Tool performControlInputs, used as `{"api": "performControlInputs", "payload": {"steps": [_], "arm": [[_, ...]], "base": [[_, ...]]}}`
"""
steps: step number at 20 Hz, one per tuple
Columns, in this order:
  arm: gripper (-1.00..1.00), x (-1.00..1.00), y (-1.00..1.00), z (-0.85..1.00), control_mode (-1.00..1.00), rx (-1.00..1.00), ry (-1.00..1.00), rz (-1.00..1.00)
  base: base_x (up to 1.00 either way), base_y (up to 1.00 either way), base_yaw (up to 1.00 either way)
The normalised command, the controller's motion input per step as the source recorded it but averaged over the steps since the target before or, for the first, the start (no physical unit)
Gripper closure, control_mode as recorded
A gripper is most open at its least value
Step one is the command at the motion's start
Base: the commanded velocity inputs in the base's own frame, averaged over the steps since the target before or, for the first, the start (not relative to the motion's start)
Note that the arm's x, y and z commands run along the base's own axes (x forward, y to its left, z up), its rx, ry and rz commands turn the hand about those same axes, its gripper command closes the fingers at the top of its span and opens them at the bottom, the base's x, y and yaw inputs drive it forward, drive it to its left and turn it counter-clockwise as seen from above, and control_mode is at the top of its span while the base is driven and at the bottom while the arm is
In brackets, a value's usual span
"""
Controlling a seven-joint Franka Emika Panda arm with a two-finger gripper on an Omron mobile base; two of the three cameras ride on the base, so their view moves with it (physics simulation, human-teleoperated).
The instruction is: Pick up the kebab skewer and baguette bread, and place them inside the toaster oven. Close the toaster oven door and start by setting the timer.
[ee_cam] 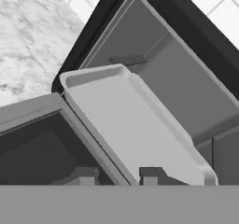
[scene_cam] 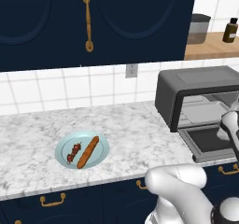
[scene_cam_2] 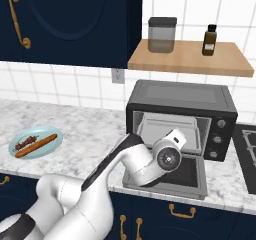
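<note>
At the open toaster oven door (scene_cam_2: 187, 176), fingers (ee_cam: 116, 180) open, empty; next: kebab skewer (scene_cam: 73, 152) at nine o'clock.

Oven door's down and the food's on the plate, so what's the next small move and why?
Probably swing the open claw away from the toaster oven toward the plate: the kebab skewer and baguette bread lie there unpicked.
</note>
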Motion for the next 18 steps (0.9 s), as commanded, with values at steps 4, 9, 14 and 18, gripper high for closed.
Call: {"api": "performControlInputs", "payload": {"steps": [4, 9, 14, 18], "arm": [[-1.00, -0.67, 0.78, 0.85, -1.00, -0.04, 0.03, 0.00], [-1.00, -0.27, 1.00, 0.53, -1.00, -0.05, 0.29, -0.04], [-1.00, 0.00, 1.00, 0.43, -1.00, -0.08, 0.27, -0.01], [-1.00, 0.00, 1.00, 0.05, -1.00, -0.04, 0.02, -0.22]], "base": [[0.00, 0.00, 0.00], [0.00, 0.00, 0.00], [0.00, 0.00, 0.00], [0.00, 0.00, 0.00]]}}
